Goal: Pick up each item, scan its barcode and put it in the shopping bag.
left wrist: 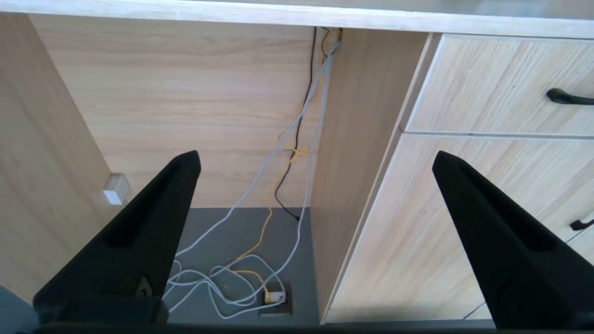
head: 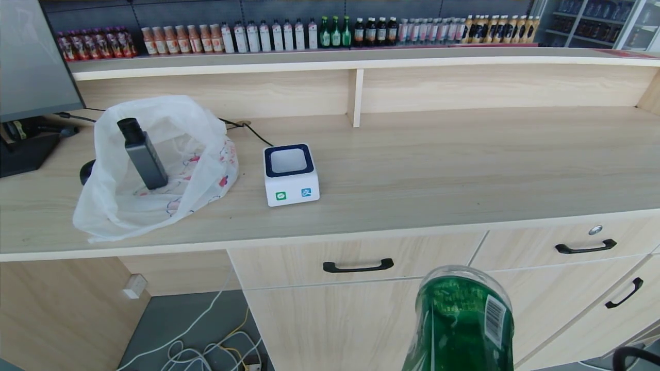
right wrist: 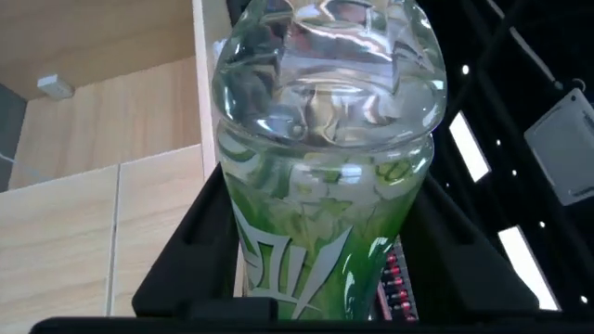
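Head view showed the green bottle (head: 463,322) low in the frame, in front of the drawers (head: 361,281) and below the counter's (head: 438,170) front edge. Its clear end was turned up toward the camera, and a barcode (head: 495,314) showed on its right side. In the right wrist view the right gripper (right wrist: 320,278) was clamped on the green bottle (right wrist: 325,176), with one black finger (right wrist: 186,260) against each side of its green body.

On the counter's left part stood the bag (head: 203,178), a white plastic one with its mouth open. A grey bottle (head: 144,154) with a black cap leaned inside it. Just to the right of the bag, apart from it, sat the scanner (head: 290,174), a white box with a dark-framed window on top. A black cable ran from behind it toward the back panel. A monitor (head: 31,56) stood at the far left, and a row of drinks (head: 309,33) lined the shelf behind.

Left wrist view showed the left gripper (left wrist: 316,232) with its fingers (left wrist: 139,250) spread wide and nothing between them. It faced the open space under the counter, where cords (left wrist: 251,269) lay on the floor beside the drawer fronts.
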Controlling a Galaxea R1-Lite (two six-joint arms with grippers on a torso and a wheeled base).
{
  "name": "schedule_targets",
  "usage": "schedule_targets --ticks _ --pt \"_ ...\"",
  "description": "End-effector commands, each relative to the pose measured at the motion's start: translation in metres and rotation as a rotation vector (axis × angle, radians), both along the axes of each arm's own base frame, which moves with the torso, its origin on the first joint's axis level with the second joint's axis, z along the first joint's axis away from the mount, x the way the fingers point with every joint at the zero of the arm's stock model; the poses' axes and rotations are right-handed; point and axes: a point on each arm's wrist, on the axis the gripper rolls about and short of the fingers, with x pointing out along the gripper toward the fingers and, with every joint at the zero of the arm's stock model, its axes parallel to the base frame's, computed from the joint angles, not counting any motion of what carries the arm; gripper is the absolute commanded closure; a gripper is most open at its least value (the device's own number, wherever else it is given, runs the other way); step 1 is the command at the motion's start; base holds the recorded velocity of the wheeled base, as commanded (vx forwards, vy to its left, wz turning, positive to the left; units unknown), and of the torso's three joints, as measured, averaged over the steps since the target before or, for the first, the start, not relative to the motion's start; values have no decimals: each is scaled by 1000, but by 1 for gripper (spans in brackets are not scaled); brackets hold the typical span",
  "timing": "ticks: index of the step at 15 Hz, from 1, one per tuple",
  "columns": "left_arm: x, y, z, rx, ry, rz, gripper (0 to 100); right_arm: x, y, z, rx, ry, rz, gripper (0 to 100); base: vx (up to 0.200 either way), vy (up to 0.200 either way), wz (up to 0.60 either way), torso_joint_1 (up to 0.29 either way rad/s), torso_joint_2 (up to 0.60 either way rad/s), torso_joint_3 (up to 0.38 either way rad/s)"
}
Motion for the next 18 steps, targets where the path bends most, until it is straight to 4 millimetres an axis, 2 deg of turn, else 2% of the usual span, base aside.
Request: schedule_targets --ticks 1,2,6,9,18 --pt "0 0 0 0 -1 0 0 -3 9 -8 -55 -22 20 100 0 0 0 0 0 0" --pt "0 0 0 0 -1 0 0 -7 10 -12 -95 -88 27 100 0 0 0 0 0 0" --pt "0 0 0 0 -1 0 0 -7 10 -11 -108 -135 0 100 0 0 0 0 0 0" --pt "0 0 0 0 -1 0 0 -12 12 -7 -141 -254 -97 100 0 0 0 0 0 0" --pt "0 0 0 0 -1 0 0 -13 12 -6 -144 -257 -118 100 0 0 0 0 0 0"
